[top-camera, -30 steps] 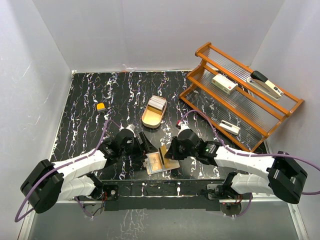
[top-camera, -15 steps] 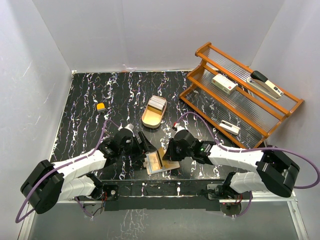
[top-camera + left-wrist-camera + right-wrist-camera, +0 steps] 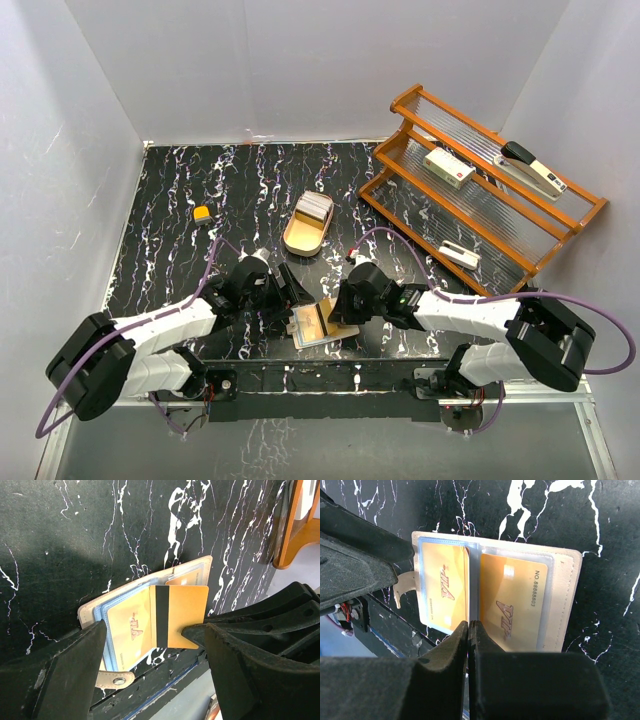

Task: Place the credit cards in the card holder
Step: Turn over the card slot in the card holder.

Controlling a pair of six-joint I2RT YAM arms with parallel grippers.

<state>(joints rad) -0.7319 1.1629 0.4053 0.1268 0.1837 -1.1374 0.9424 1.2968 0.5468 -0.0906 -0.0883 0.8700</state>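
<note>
The tan card holder point(image 3: 303, 328) lies open near the table's front edge, its tab point(image 3: 111, 679) pointing toward the arms. A gold credit card sits in each clear pocket point(image 3: 442, 587) point(image 3: 512, 605). My right gripper point(image 3: 337, 308) point(image 3: 469, 624) is shut on another gold credit card point(image 3: 182, 615) with a black stripe. That card stands on edge over the holder's middle fold. My left gripper point(image 3: 288, 290) point(image 3: 157, 627) is open, its fingers spread either side of the holder's near end, holding nothing. More credit cards point(image 3: 314, 206) lie stacked in the gold tray.
The gold oval tray point(image 3: 300, 238) stands behind the holder. A small orange object point(image 3: 202, 213) lies at the back left. A wooden rack point(image 3: 400, 195) at the right carries a white box point(image 3: 448, 167) and a stapler point(image 3: 533, 169). The table's front edge runs just below the holder.
My right gripper has moved down with the card over the holder's fold. My left gripper has shifted slightly toward the holder and stays open.
</note>
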